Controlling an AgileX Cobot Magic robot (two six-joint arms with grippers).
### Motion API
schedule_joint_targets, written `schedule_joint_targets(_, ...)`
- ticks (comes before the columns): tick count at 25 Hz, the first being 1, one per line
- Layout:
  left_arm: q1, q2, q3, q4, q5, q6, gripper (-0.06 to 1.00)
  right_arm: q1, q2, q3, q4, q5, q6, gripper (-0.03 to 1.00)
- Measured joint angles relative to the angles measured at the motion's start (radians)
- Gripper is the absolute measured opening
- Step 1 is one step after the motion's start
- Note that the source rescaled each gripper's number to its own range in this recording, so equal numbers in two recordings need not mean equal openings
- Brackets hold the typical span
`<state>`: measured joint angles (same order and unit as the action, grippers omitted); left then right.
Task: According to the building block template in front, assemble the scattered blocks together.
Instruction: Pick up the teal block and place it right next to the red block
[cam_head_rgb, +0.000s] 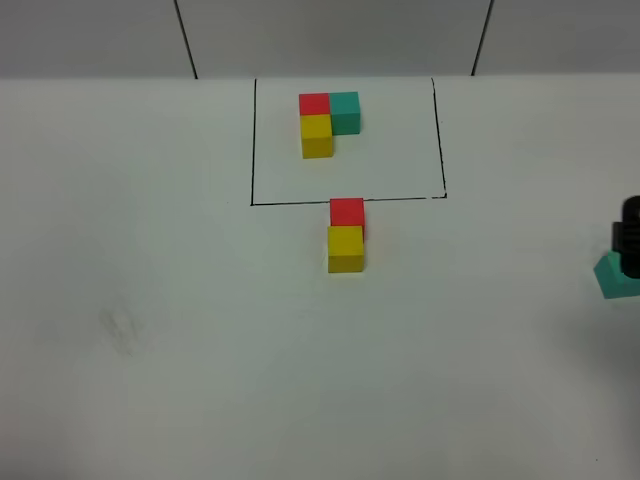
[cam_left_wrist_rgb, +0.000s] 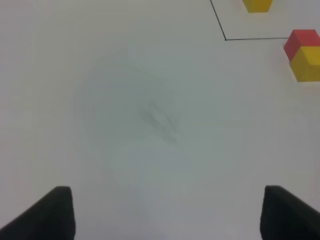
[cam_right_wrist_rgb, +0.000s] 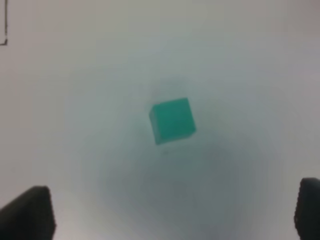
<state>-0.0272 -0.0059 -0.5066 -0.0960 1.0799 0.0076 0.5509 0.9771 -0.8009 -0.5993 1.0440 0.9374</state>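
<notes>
A white table (cam_head_rgb: 150, 380) is seen from a high camera. Toward its far side, the building block template (cam_head_rgb: 328, 122) is laid out inside a thin black outline (cam_head_rgb: 254, 140). It is made of three touching blocks in an L: red at the far left, teal to the right of it, yellow on the near side of the red.

At the near line of the outline, a loose red cube (cam_head_rgb: 347, 212) is placed, its far edge touching or overlapping that line. A loose yellow cube (cam_head_rgb: 345, 249) is set against its near face, so that the two are touching. The loose teal cube (cam_head_rgb: 612, 282) is found well apart from them, at the right edge of the high view, partly covered by a dark part of the right arm.

In the right wrist view, which is blurred, the right claw (cam_right_wrist_rgb: 167, 212) is shown spread wide, with only its two dark fingertips (cam_right_wrist_rgb: 25, 217) visible. The teal cube is seen lying on the table ahead of the claw, turned at an angle and touched by neither finger.

In the left wrist view, the left claw (cam_left_wrist_rgb: 170, 215) is likewise spread wide and empty. A faint grey smudge (cam_left_wrist_rgb: 160, 120) is seen on the table ahead of it. The red and yellow cubes and a corner of the outline are seen off to one side, well apart from the claw.
</notes>
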Motion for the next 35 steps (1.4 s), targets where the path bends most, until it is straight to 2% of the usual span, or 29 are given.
schedule_joint_targets(5, 0.000, 0.000, 0.000, 0.000, 0.000, 0.000, 0.78, -0.001, -0.061, 0.025, 0.009, 0.086, 0.000, 0.96)
schedule_joint_targets(11, 0.000, 0.000, 0.000, 0.000, 0.000, 0.000, 0.78, -0.001, -0.066, 0.026, 0.008, 0.109, -0.023, 0.96)
schedule_joint_targets(18, 0.000, 0.000, 0.000, 0.000, 0.000, 0.000, 0.78, -0.005, -0.066, 0.027, 0.008, 0.044, -0.143, 0.94)
schedule_joint_targets(23, 0.000, 0.000, 0.000, 0.000, 0.000, -0.001, 0.78, -0.105, -0.041, 0.027, 0.048, -0.037, -0.290, 0.94)
schedule_joint_targets(28, 0.000, 0.000, 0.000, 0.000, 0.000, -0.001, 0.78, -0.310, 0.064, 0.027, 0.207, -0.161, -0.532, 0.92)
schedule_joint_targets(32, 0.000, 0.000, 0.000, 0.000, 0.000, -0.001, 0.78, -0.471, 0.195, 0.027, 0.442, -0.284, -0.805, 0.91)
schedule_joint_targets(35, 0.000, 0.000, 0.000, 0.000, 0.000, -0.001, 0.78, -0.544, 0.284, 0.027, 0.616, -0.371, -0.978, 0.91)
